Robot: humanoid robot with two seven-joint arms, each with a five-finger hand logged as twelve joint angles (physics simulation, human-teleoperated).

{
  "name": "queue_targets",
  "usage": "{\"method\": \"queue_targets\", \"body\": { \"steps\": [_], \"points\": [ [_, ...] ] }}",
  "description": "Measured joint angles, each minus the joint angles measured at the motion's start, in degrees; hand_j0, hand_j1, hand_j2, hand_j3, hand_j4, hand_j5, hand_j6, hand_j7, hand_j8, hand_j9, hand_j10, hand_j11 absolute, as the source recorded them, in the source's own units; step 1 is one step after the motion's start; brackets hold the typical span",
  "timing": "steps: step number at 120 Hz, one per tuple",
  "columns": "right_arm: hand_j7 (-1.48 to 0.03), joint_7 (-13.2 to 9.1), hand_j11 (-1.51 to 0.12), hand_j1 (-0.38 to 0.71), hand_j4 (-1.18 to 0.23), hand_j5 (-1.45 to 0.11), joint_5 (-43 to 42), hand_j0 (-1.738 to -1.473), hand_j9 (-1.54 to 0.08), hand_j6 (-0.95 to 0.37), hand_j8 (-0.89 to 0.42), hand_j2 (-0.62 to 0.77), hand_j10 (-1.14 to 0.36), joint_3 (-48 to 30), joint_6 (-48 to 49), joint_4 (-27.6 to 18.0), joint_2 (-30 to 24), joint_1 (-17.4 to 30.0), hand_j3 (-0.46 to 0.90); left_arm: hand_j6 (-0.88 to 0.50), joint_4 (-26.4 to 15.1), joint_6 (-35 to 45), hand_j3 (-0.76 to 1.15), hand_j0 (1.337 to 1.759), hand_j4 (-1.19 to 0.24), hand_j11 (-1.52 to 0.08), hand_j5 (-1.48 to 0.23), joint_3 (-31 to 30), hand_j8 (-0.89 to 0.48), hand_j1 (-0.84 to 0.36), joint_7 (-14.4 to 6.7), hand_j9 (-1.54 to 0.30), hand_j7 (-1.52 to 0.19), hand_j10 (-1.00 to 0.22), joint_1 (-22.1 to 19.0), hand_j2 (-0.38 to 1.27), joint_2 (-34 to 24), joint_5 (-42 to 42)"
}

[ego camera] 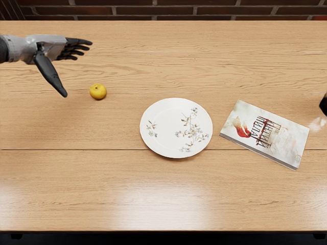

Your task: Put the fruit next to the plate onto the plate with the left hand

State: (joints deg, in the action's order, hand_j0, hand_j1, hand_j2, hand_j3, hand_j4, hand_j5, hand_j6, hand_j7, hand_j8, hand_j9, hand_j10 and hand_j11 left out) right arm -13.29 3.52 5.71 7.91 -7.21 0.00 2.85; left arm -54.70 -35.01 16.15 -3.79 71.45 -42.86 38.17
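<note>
A small yellow fruit (98,91) lies on the wooden table, left of a white plate (176,127) with a floral pattern. My left hand (64,56) hovers up and to the left of the fruit, apart from it. Its fingers are spread, its thumb points down toward the table, and it holds nothing. The plate carries nothing. Only a dark sliver of the right arm (323,103) shows at the right edge.
A book (264,133) with a pale cover and a red figure lies right of the plate, tilted. A brick wall runs behind the table's far edge. Bare wood stretches in front of the plate.
</note>
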Motion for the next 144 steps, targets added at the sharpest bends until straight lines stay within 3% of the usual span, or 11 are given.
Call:
{"method": "queue_targets", "body": {
  "steps": [11, 18, 30, 40, 46, 54, 69, 82, 94, 118, 144],
  "points": [
    [0.0, 0.0, 0.0, -0.35, 0.0, 0.0, 0.0, -1.658, 0.0, 0.0, 0.0, 0.0, 0.0, 0.0, 0.0, 0.0, 0.0, -0.1, 0.0, -0.02, -0.3, 0.0, 0.0, 1.658, -0.02, -0.02, -0.02, 0.0, -0.02, 0.33, -0.9, -0.02, -0.02, -0.02, 0.0, 0.0, 0.1, 0.0],
    [0.0, -0.1, 0.0, -0.35, 0.0, 0.0, 0.1, -1.658, 0.0, 0.0, 0.0, 0.0, 0.0, 0.0, 0.0, 0.0, 0.0, -0.1, 0.0, -0.02, -0.4, 0.0, 0.0, 1.658, -0.02, -0.02, -0.02, 0.0, -0.02, 0.33, -3.5, -0.02, -0.02, -0.02, 0.1, 0.0, 2.3, 0.1],
    [0.0, -0.1, 0.0, -0.35, 0.0, 0.0, 0.1, -1.658, 0.0, 0.0, 0.0, 0.0, 0.0, 0.0, 0.0, 0.0, 0.0, -0.4, 0.0, -0.02, -0.2, 0.0, 0.0, 1.658, -0.02, -0.02, -0.02, 0.1, -0.02, 0.33, -15.2, -0.02, -0.02, -0.02, 2.3, 0.0, 6.4, 0.3],
    [0.0, -0.1, 0.0, -0.35, 0.0, 0.0, 0.1, -1.658, 0.0, 0.0, 0.0, 0.0, 0.0, 0.0, 0.0, 0.0, 0.0, -0.5, 0.0, -0.02, 0.0, 0.0, 0.0, 1.658, -0.02, -0.02, -0.02, 0.0, -0.02, 0.33, -22.8, -0.02, -0.02, -0.02, 4.7, 0.0, 8.1, 1.4],
    [0.0, -0.1, 0.0, -0.35, 0.0, 0.0, 0.1, -1.658, 0.0, 0.0, 0.0, 0.0, 0.0, 0.0, 0.0, 0.0, 0.0, -0.5, 0.0, -0.02, 0.2, 0.0, 0.0, 1.658, -0.02, -0.02, -0.02, 0.0, -0.02, 0.33, -26.0, -0.02, -0.02, -0.02, 6.0, 0.0, 10.1, 2.8],
    [0.0, -0.1, 0.0, -0.35, 0.0, 0.0, 0.0, -1.658, 0.0, 0.0, 0.0, 0.0, 0.0, 0.0, 0.0, 0.0, 0.0, -0.5, 0.0, -0.02, 0.9, 1.8, 0.0, 1.658, -0.02, -0.02, -0.02, -0.8, -0.02, 0.33, -28.5, -0.02, -0.02, -0.02, 6.4, 0.0, 16.2, 7.4],
    [0.0, -0.1, 0.0, -0.35, 0.0, 0.0, 0.0, -1.658, 0.0, 0.0, 0.0, 0.0, 0.0, 0.0, 0.0, 0.0, 0.0, -0.5, 0.0, -0.02, 4.6, 12.4, 0.0, 1.658, -0.02, -0.02, -0.02, -10.1, -0.02, 0.33, -30.4, -0.02, -0.02, -0.02, 9.7, 0.0, 25.3, 15.4],
    [0.0, -0.1, 0.0, -0.35, 0.0, 0.0, 0.0, -1.658, 0.0, 0.0, 0.0, 0.0, 0.0, 0.0, 0.0, 0.0, 0.0, -0.5, 0.0, -0.02, 9.7, 18.0, 0.0, 1.658, -0.02, -0.02, -0.02, -16.7, -0.02, 0.33, -30.9, -0.02, -0.02, -0.02, 9.1, 0.0, 29.7, 17.8],
    [0.0, -0.1, 0.0, -0.35, 0.0, 0.0, 0.0, -1.658, 0.0, 0.0, 0.0, 0.0, 0.0, 0.0, 0.0, 0.0, 0.0, -0.5, 0.0, -0.02, 12.1, 20.0, 0.0, 1.658, -0.02, -0.02, -0.02, -19.4, -0.02, 0.33, -31.1, -0.02, -0.02, -0.02, 7.5, 0.0, 31.2, 18.5],
    [0.0, -0.1, 0.0, -0.35, 0.0, 0.0, 0.1, -1.658, 0.0, 0.0, 0.0, 0.0, 0.0, 0.0, 0.0, 0.0, 0.0, -0.5, 0.0, -0.03, 13.1, 26.8, 0.0, 1.658, -0.03, -0.04, -0.04, -24.1, -0.03, 0.31, -31.2, -0.04, -0.04, -0.03, 7.0, 0.01, 32.1, 19.2],
    [0.0, -0.1, 0.0, -0.35, 0.0, 0.0, 0.2, -1.658, 0.0, 0.0, 0.0, 0.0, 0.0, 0.0, 0.0, 0.1, 0.0, -0.4, 0.0, -0.11, 10.9, 28.4, 0.0, 1.658, -0.1, -0.13, -0.13, -25.6, -0.11, 0.23, -31.2, -0.13, -0.13, -0.1, 7.4, 0.02, 33.5, 19.0]
  ]
}}
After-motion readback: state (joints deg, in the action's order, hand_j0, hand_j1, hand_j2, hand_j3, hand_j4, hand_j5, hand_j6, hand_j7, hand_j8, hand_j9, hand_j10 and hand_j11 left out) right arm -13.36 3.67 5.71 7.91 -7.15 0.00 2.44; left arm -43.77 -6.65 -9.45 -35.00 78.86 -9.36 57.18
